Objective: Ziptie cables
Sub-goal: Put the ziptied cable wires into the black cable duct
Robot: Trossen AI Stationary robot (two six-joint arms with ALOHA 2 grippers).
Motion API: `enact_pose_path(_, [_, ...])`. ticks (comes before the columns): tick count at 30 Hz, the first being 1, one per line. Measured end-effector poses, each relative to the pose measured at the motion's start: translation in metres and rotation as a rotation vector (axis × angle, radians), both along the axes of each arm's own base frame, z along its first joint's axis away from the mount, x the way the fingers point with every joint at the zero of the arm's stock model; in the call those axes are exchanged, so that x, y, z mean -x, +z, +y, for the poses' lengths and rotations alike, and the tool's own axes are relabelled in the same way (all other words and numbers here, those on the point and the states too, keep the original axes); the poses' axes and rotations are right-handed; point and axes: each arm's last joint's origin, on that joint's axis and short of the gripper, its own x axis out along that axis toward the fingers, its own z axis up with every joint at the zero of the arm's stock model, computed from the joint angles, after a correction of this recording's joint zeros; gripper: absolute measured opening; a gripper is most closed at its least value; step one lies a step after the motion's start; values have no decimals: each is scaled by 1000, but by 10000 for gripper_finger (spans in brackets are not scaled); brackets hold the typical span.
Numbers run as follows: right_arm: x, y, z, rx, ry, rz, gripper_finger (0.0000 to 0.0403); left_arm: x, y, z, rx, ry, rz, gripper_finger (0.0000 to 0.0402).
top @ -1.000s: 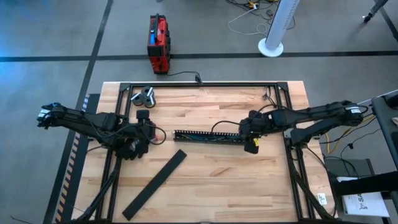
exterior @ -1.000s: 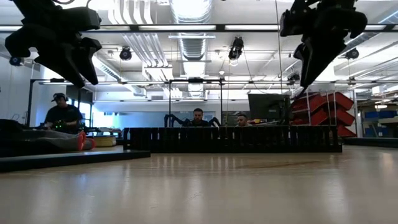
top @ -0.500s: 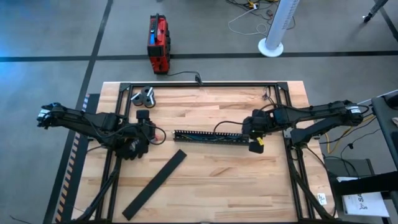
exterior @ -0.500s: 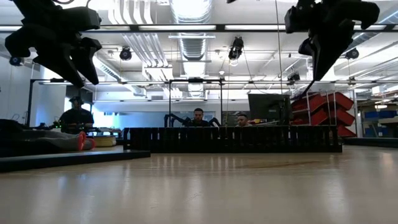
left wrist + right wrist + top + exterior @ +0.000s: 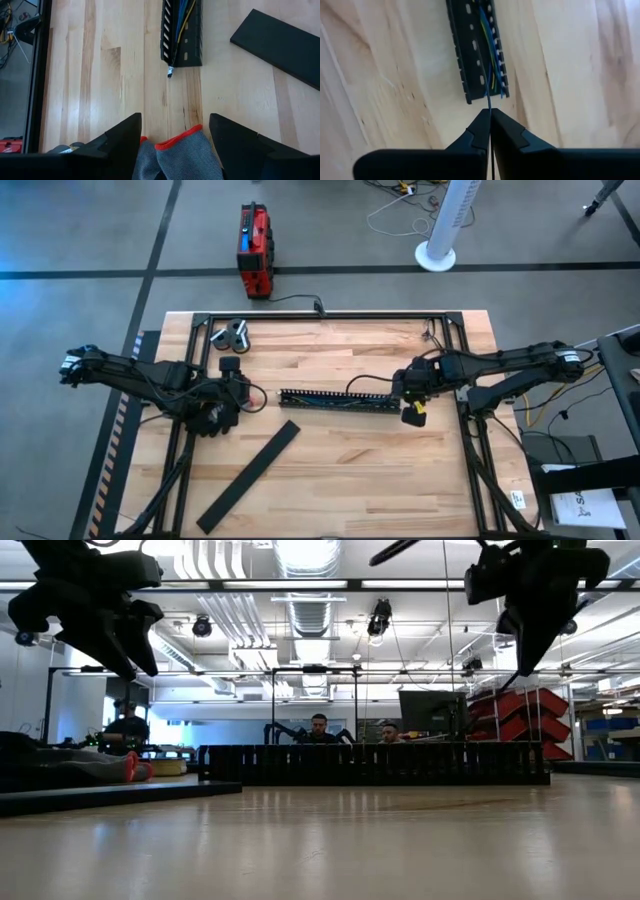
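The right gripper (image 5: 408,393) has backed off the comb-toothed duct (image 5: 335,401)'s right end – pinched shut on a thin black zip tie whose free end sticks out over the duct – while the left gripper (image 5: 222,412) waits past the duct's left end, fingers apart, so bundling isn't begun.

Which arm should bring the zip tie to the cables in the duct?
Right. Its gripper is shut on a zip tie near the duct's end; the left gripper is open and holds none.
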Motion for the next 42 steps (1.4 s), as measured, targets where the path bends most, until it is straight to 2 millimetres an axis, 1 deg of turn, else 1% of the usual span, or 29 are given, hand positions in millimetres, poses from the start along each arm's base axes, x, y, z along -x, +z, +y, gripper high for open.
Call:
enact_pose_path(4, [2,-5,0,-26,-166,4,0,-2,1,0,6,0,-29,214])
enact_pose_path(6, [3,-10,0,-37,-244,5,0,-9,6,-1,17,0,-114,212])
enact_pose_path(9, [5,-19,0,-48,-326,12,0,-22,17,-2,-15,-33,-278,213])
enact_pose_path(12, [6,-29,2,-90,-407,11,0,-27,24,-3,-34,-57,-358,218])
enact_pose_path(14, [5,-32,3,-114,-426,-7,0,-28,25,-3,-31,-54,-366,222])
enact_pose_path(17, [2,-32,6,-123,-447,-51,0,-28,24,-2,-21,-35,-369,228])
enact_pose_path(22, [-2,-34,15,-170,-556,-81,0,-28,24,3,-6,12,-379,238])
enact_pose_path(26, [-3,-42,25,-160,-614,-51,0,-28,23,5,4,38,-383,244])
enact_pose_path(29, [-7,-54,30,-124,-678,-13,0,-28,20,6,4,40,-372,247])
enact_pose_path(33, [-13,-69,34,-98,-743,37,0,-27,15,7,1,43,-357,247])
enact_pose_path(36, [-16,-77,35,-86,-766,75,0,-28,15,7,0,47,-362,243])
enact_pose_path(39, [-18,-82,36,-78,-767,91,0,-28,17,8,-3,46,-375,237])
enact_pose_path(42, [-18,-82,36,-78,-767,90,0,-29,18,8,-12,38,-384,231])
